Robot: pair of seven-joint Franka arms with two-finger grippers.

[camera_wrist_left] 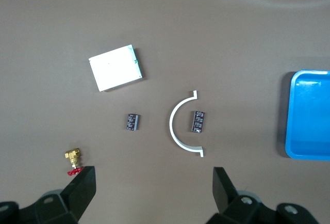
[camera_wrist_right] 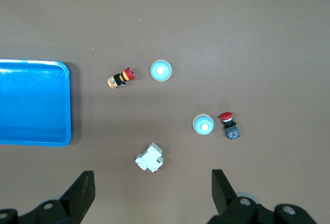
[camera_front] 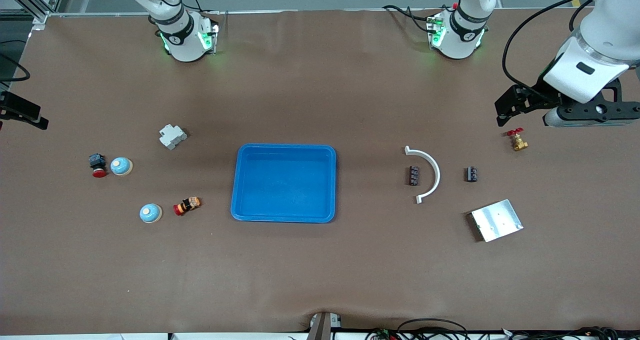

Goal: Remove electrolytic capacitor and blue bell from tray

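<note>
Two small black capacitors lie toward the left arm's end of the table, one (camera_front: 414, 175) (camera_wrist_left: 197, 121) inside a white arc, the other (camera_front: 471, 174) (camera_wrist_left: 132, 121) beside it. Two light blue bells (camera_front: 121, 166) (camera_front: 150, 213) (camera_wrist_right: 203, 125) (camera_wrist_right: 160, 70) sit toward the right arm's end. A blue tray (camera_front: 285, 147) stands in the middle with nothing in it. My left gripper (camera_front: 515, 106) (camera_wrist_left: 154, 190) hangs open and holds nothing, high over the table by the brass valve. My right gripper (camera_front: 24, 114) (camera_wrist_right: 152, 193) hangs open and holds nothing, high over the right arm's end.
A white arc bracket (camera_front: 429, 174), a metal plate (camera_front: 496, 220) and a brass valve with a red handle (camera_front: 518, 141) lie near the capacitors. A white breaker (camera_front: 172, 136) and two red push buttons (camera_front: 98, 166) (camera_front: 187, 205) lie by the bells.
</note>
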